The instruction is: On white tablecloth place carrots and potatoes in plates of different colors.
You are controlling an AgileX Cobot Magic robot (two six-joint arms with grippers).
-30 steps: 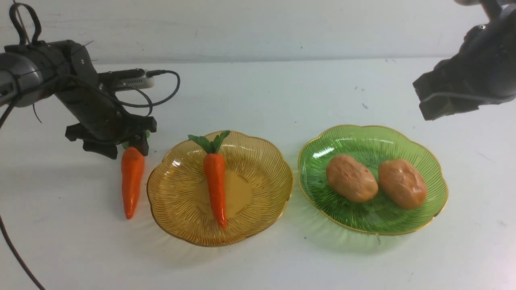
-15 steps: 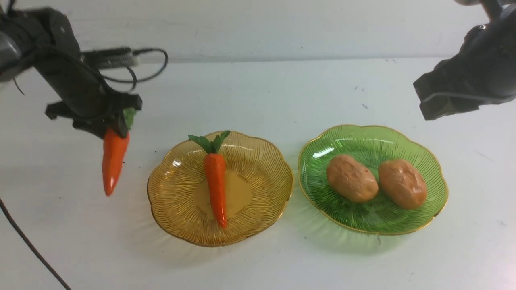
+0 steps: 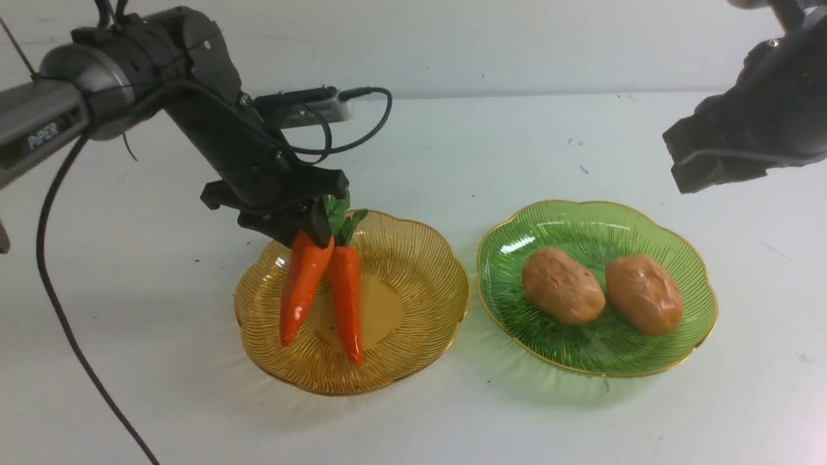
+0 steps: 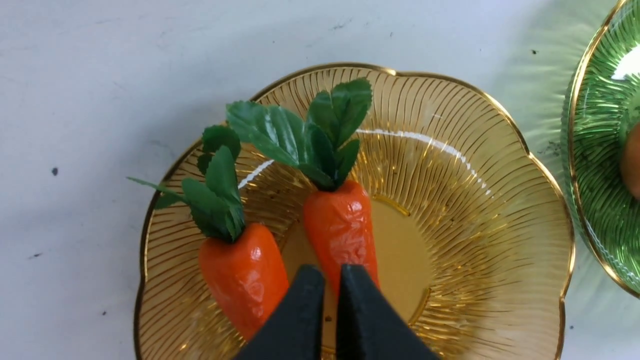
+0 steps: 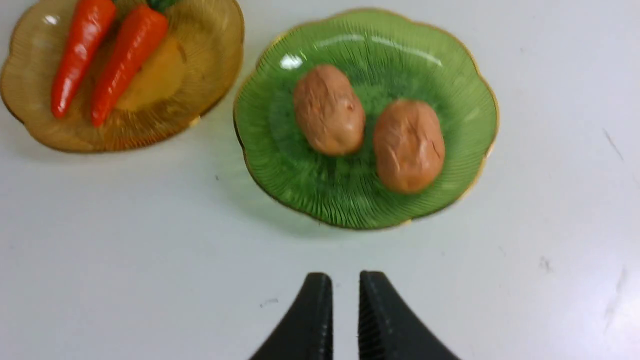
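Two orange carrots lie side by side in the amber plate [image 3: 420, 310]: one [image 3: 300, 290] leans outward, the other [image 3: 345, 297] runs down the middle. My left gripper [image 3: 316, 226] hovers at their green tops. In the left wrist view its fingertips [image 4: 325, 272] are shut together, empty, above both carrots [image 4: 245, 275] [image 4: 340, 230]. Two tan potatoes [image 3: 563, 285] [image 3: 644, 294] rest in the green plate [image 3: 581, 226]. My right gripper [image 3: 685, 168] hangs high at the right, shut and empty [image 5: 345, 277], short of the green plate [image 5: 350, 200].
The white tablecloth [image 3: 452, 148] covers the whole table, with small dark specks. The two plates stand close together, rims nearly touching. A black cable [image 3: 58, 303] trails from the left arm across the left side.
My left gripper lifted the second carrot off the cloth left of the amber plate and carried it right, into the plate beside the first. The right arm stayed still.
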